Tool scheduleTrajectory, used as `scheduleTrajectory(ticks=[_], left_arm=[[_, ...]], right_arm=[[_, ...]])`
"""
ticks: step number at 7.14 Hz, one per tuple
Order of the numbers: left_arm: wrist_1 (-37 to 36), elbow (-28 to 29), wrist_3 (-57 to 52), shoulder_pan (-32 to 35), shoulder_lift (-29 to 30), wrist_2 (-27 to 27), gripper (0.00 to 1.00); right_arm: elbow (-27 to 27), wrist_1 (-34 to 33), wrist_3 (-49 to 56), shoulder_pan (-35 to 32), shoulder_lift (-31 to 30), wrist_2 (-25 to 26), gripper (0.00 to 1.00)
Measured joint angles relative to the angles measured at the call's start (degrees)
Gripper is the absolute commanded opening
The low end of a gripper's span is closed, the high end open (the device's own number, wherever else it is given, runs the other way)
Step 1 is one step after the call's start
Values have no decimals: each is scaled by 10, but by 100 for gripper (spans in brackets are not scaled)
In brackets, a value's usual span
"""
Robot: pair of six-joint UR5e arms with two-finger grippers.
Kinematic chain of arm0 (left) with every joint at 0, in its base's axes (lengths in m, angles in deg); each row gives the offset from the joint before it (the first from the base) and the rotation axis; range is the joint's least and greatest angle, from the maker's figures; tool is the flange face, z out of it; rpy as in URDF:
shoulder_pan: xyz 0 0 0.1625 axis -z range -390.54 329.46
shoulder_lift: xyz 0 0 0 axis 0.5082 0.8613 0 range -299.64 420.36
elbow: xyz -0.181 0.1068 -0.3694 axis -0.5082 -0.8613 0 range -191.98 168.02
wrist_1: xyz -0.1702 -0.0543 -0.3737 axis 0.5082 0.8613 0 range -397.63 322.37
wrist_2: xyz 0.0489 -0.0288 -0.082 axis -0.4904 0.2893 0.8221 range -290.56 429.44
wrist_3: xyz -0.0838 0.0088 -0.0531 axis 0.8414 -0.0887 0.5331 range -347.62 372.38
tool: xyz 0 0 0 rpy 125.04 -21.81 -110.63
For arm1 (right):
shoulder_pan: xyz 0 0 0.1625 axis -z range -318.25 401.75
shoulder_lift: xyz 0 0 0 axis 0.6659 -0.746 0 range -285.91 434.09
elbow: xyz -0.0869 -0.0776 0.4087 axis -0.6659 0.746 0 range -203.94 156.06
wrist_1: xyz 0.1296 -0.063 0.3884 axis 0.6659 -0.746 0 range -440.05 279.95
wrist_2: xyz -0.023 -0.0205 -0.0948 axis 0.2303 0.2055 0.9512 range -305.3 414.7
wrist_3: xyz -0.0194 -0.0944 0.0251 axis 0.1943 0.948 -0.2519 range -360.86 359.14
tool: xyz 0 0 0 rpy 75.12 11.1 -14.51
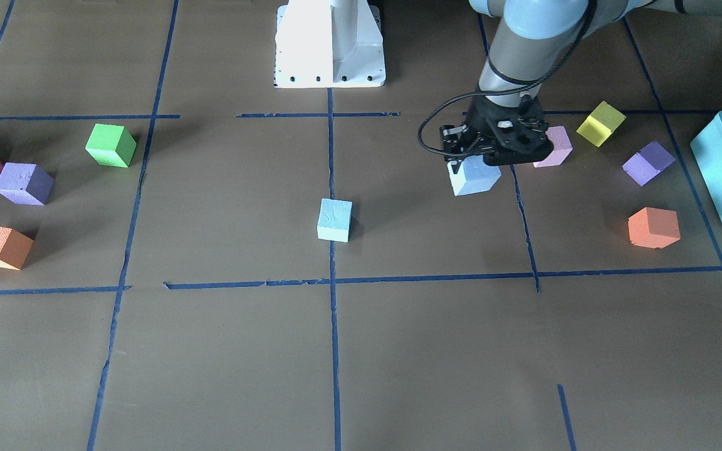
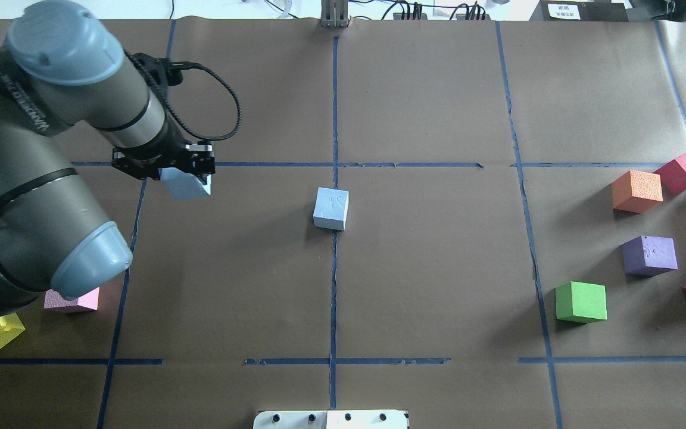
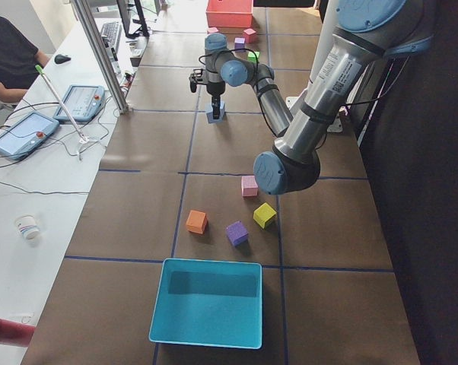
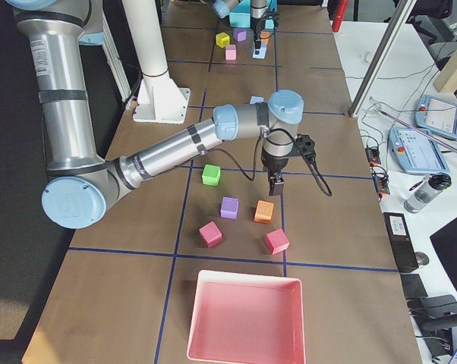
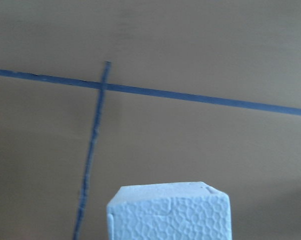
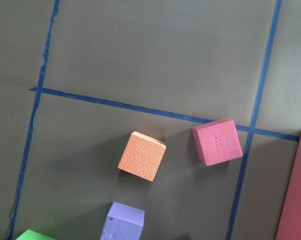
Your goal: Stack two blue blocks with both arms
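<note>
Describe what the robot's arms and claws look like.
Both the left arm and right arm are grey metal tubes with light-blue rounded joint caps and dark printed lettering. The left claw and right claw are black, two-fingered, each with a looping black cable.

The left gripper [image 2: 187, 179] hangs over a long table [image 2: 426, 89] covered in brown paper, which blue tape lines [image 2: 334, 107] mark off into big squares. Out past the gripper, beyond the table's far edge, runs a white bench [image 3: 31, 198]. On it lie two touch-screen pendants [image 3: 23, 133], a keyboard [image 3: 109, 34], a mouse [image 3: 60, 58] and a paper cup [image 3: 29, 226], and a person in black [image 3: 8, 57] sits at it. Aluminium posts [image 3: 100, 46] rise between bench and table. Behind the gripper, on the opposite side, everything falls away into a near-black area [image 3: 427, 228]. The light is even and soft, leaving only faint shadows on the paper.
</note>
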Motion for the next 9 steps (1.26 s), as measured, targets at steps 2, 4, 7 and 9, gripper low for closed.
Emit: scheduleTrajectory(ticks=[2, 4, 7, 9], left_arm=[[26, 85, 13, -34, 90, -30, 0], [76, 166, 14, -50, 137, -39, 0], [115, 251, -2, -64, 179, -40, 0], [117, 258, -28, -73, 181, -39, 0]], right_arm=[[11, 1, 26, -26, -23, -3, 100], [19, 1, 31, -42, -35, -4, 100], [23, 1, 31, -66, -48, -16, 100], [23, 1, 30, -69, -50, -23, 100]])
